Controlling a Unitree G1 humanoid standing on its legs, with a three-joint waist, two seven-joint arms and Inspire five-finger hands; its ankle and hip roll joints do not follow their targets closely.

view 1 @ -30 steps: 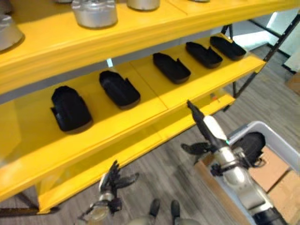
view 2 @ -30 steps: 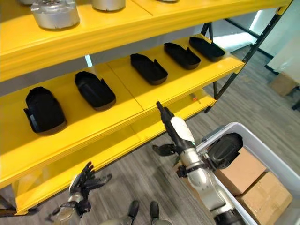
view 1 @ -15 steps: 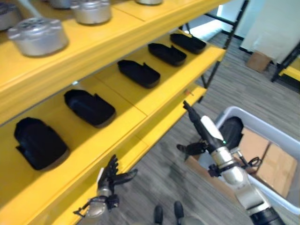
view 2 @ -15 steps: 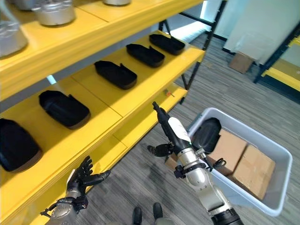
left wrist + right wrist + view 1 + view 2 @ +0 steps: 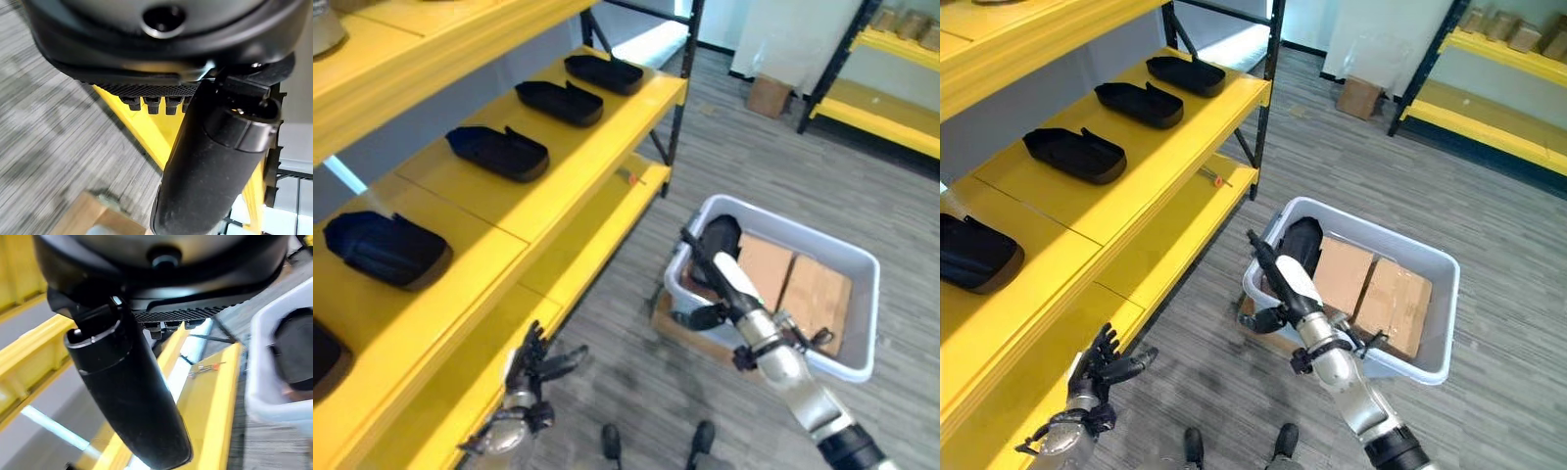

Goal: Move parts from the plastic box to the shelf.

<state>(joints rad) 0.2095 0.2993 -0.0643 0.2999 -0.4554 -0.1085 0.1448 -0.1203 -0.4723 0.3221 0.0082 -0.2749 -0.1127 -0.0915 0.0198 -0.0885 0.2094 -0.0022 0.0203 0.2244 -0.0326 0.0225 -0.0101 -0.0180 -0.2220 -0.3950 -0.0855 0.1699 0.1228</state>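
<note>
A grey-white plastic box (image 5: 862,318) stands on the floor at the right, holding a black moulded part (image 5: 718,238) in its far-left corner beside two cardboard boxes (image 5: 803,294). On the yellow shelf (image 5: 558,186) at the left lie several black parts of the same kind, among them one (image 5: 497,154) mid-shelf and one (image 5: 385,250) nearer me. My right hand (image 5: 722,282) is open, its fingers straight and pointing up across the box's left wall toward the part, holding nothing. My left hand (image 5: 529,357) hangs open low over the floor beside the shelf's lower level.
A low wooden board (image 5: 685,335) lies under the box. A black shelf post (image 5: 680,88) stands at the shelf's far end. A small orange-handled tool (image 5: 628,178) lies on the lower shelf. A second yellow rack (image 5: 891,113) and a cardboard box (image 5: 766,95) are farther back.
The camera has swung right and down: the shelf slid left and the whole plastic box came into view. Both hands stay open and hold nothing.
</note>
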